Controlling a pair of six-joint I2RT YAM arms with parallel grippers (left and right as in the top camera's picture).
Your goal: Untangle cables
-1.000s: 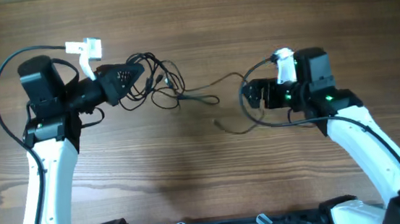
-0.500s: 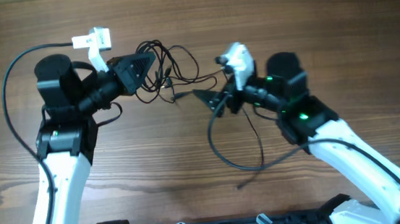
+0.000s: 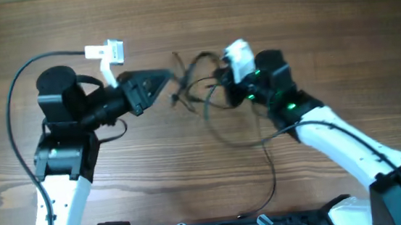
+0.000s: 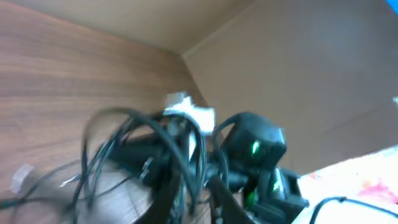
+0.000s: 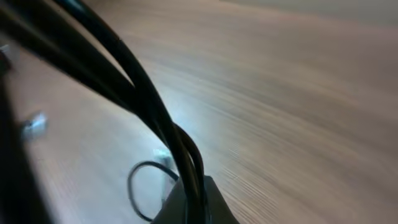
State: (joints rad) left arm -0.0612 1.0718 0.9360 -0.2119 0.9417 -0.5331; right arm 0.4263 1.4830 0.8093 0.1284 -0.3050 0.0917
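At left, the left gripper (image 3: 164, 79) is slightly parted; its tip reaches the cables (image 3: 192, 84), a black tangle strung mid-table (image 3: 323, 14) between both arms. At right, the right gripper (image 3: 223, 80) is clamped on them.

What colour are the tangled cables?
The cables are black; overhead view shows it best.

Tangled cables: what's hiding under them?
Only the brown wooden table shows beneath the cables, which sit between the left gripper and the right gripper. Nothing else is visible there. The wood directly under the cords and gripper tips is covered.
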